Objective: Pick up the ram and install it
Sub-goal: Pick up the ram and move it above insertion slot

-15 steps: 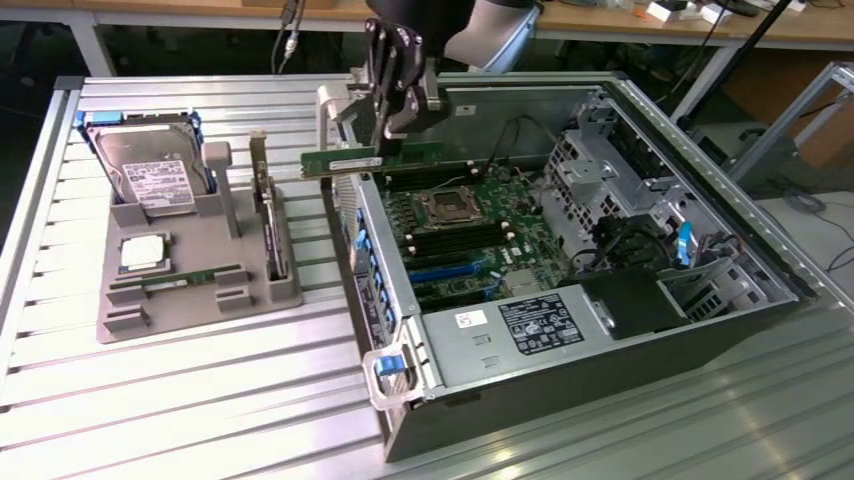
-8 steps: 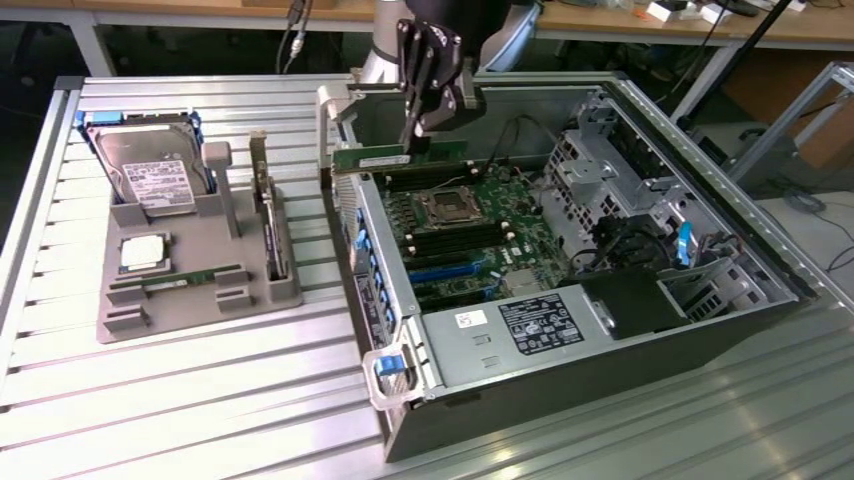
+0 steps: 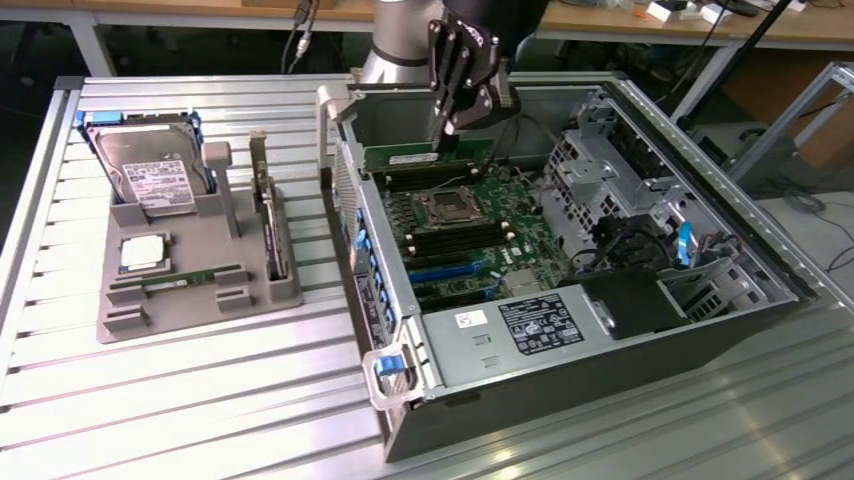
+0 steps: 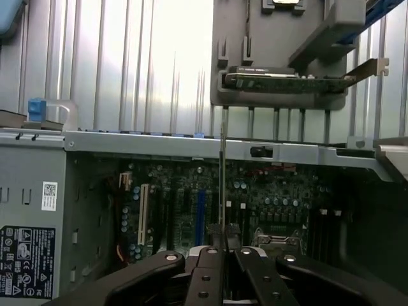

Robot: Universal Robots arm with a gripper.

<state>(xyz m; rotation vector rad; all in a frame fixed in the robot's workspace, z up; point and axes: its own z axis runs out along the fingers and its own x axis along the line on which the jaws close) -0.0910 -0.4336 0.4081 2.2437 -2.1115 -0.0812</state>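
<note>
1. The gripper is above the open computer case, fingers clamped on the ram.
2. The ram hangs directly below the fingertips, its long axis parallel to the black memory slots beside the processor socket.
3. It doesn't touch a slot.

A gray tray on the table carries 1 hard drive and 1 processor chip; beside it lies an open computer case, motherboard exposed.
</note>
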